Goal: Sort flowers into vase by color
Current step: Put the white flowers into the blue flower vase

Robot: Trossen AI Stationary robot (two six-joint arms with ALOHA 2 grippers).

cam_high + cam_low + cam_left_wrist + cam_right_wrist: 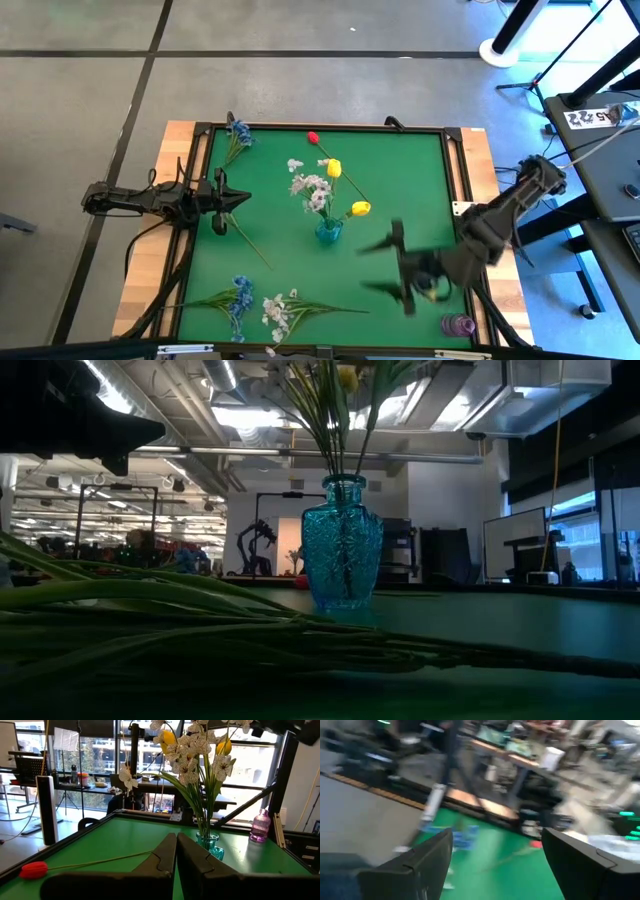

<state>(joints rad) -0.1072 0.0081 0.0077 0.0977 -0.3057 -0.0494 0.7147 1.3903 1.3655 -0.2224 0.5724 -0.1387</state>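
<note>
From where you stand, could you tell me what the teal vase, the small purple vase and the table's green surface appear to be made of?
The teal vase looks like clear tinted glass, or possibly moulded plastic: light shines through its textured, glossy wall. The small purple vase also seems translucent and ribbed, likely glass or plastic. The table's green surface looks like matte felt or a mat: even colour with no glare.
</note>
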